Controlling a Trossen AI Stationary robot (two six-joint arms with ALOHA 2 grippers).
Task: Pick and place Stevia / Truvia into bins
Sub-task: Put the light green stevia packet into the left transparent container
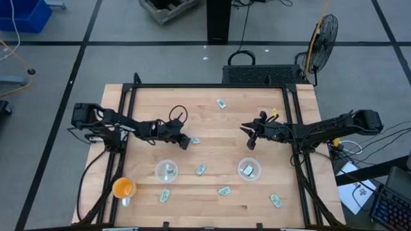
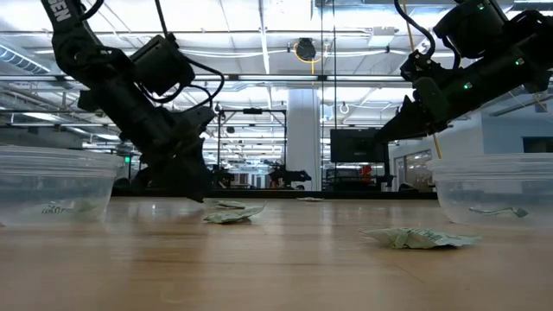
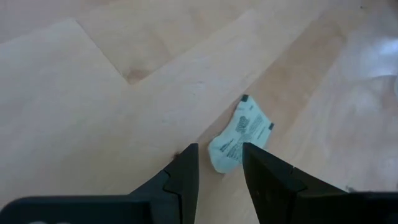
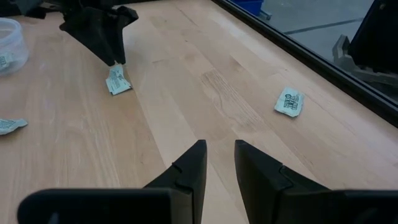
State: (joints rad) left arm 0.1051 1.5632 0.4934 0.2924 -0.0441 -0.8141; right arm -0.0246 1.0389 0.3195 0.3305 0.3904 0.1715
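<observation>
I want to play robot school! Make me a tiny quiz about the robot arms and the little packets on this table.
1. True or false: each clear cup already has a packet inside.
2. Which gripper is right at a packet: A left gripper, B right gripper?
3. Fill in: the cup near the table's corner is colored ______.

Key: 1 true, the other clear cup has one too. 2 A, its fingers straddle the packet. 3 orange.

Print on packet (image 3: pixel 239 134) — too small to read, only other legible txt is partial white lettering on left arm
</observation>
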